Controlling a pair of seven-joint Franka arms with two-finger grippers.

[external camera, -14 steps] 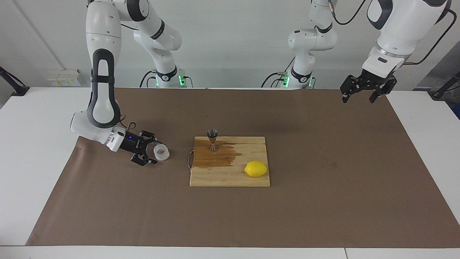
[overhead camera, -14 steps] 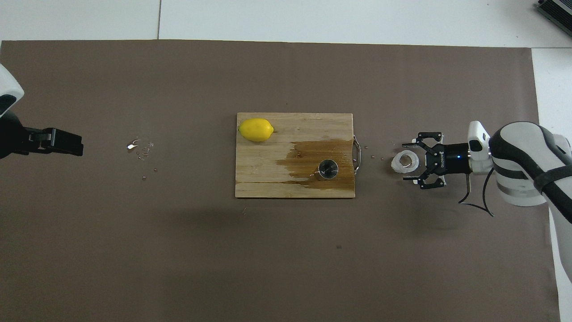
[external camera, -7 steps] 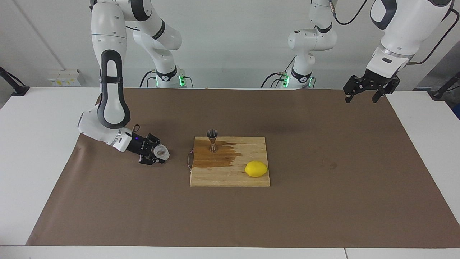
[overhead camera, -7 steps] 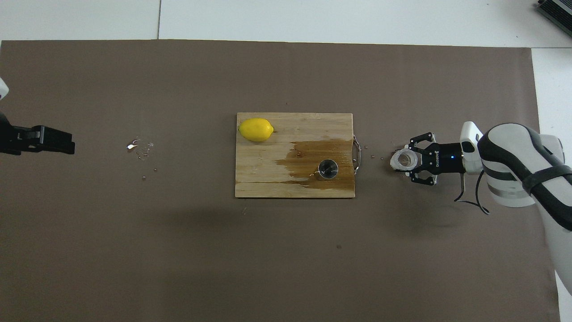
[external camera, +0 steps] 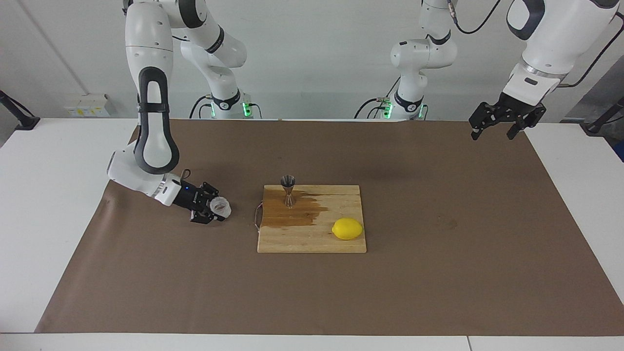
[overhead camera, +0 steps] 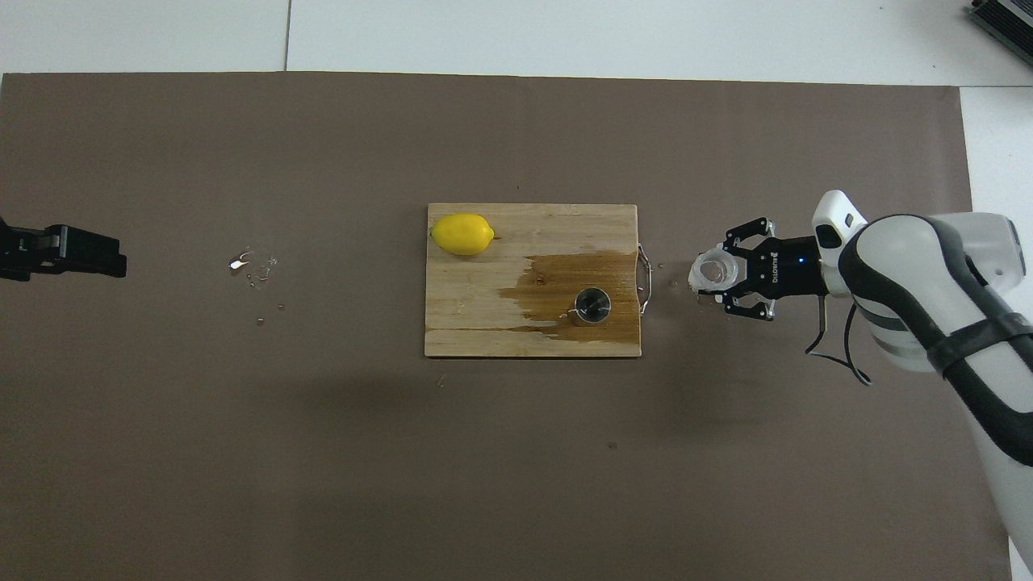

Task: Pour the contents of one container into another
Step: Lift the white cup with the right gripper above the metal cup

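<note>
I see my right hand [external camera: 214,210] clamped on the ribbed cup [external camera: 220,207], contents unreadable; left hand [external camera: 504,123] waits, fingers apart

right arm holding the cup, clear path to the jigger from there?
Probably yes. The right gripper, shut on the cup, sits beside the cutting board; only bare mat and the board's handle lie before the jigger.

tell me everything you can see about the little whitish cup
The cup is small, squat and translucent whitish, apparently plastic, smaller than the lemon. It sits upright-looking in the right pincer, whose fingers close on its sides, low over the brown mat just off the cutting board's handle end. From overhead its round open mouth shows. Any contents cannot be made out.
</note>
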